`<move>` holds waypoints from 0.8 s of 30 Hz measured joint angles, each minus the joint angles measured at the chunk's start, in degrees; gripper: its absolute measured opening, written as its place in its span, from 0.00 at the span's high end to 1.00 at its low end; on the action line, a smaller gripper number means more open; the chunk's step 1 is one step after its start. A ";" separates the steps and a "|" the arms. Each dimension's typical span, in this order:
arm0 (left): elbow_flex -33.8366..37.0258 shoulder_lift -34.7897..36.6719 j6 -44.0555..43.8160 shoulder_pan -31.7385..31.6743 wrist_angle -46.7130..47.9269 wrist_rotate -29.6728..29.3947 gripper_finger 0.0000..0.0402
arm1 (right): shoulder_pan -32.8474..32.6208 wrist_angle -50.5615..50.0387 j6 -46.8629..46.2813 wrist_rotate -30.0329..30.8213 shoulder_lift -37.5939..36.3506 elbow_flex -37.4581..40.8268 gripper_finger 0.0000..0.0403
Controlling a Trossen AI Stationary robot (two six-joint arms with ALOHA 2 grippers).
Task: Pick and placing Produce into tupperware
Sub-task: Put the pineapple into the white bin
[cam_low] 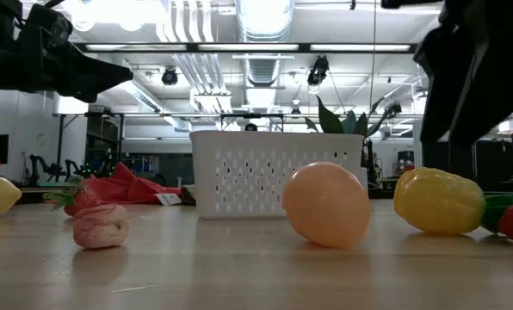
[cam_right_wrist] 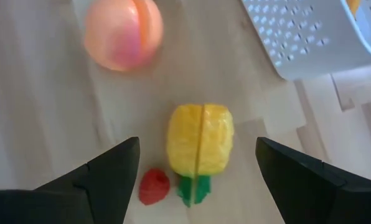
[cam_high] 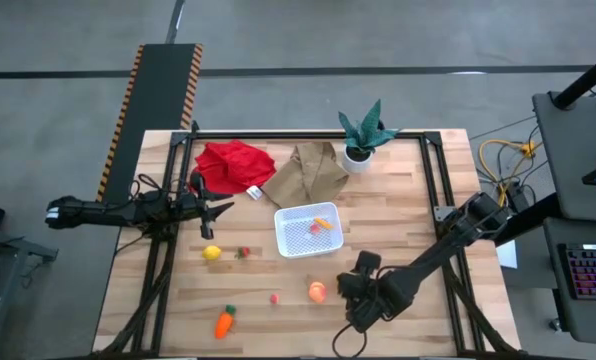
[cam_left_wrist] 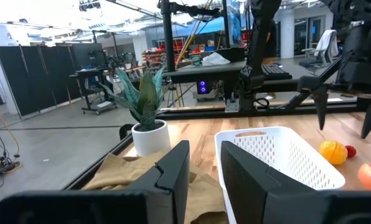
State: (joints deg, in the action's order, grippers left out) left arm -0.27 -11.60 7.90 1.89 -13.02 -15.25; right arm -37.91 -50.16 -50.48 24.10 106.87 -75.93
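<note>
between the right pincer's (cam_right_wrist: 195, 171) spread fingers, yellow pepper (cam_right_wrist: 200, 138)

Peach fruit (cam_low: 326, 204) sits before white basket (cam_low: 275, 172), yellow pepper (cam_low: 438, 201) beside it.

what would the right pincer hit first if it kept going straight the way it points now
Most likely the yellow toy pepper with a green stem: the open right pincer points down at the wooden table, fingers straddling the pepper. A small red berry lies just beside it. Depth is unclear.
</note>
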 joint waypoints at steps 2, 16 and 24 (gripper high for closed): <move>0.00 0.00 0.00 0.01 0.00 0.01 0.80 | 0.24 0.02 -0.34 0.00 -0.05 0.99 0.22; 0.00 0.00 0.00 0.00 0.02 0.01 0.80 | 3.00 6.49 0.90 -2.24 -0.20 5.34 0.22; 0.00 0.00 0.00 0.00 0.02 0.01 0.80 | 3.06 11.07 2.93 -3.52 -0.20 8.01 0.22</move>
State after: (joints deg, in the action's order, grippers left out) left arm -0.27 -11.60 7.90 1.89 -12.99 -15.25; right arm -34.85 -39.09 -47.55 20.58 106.67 -67.92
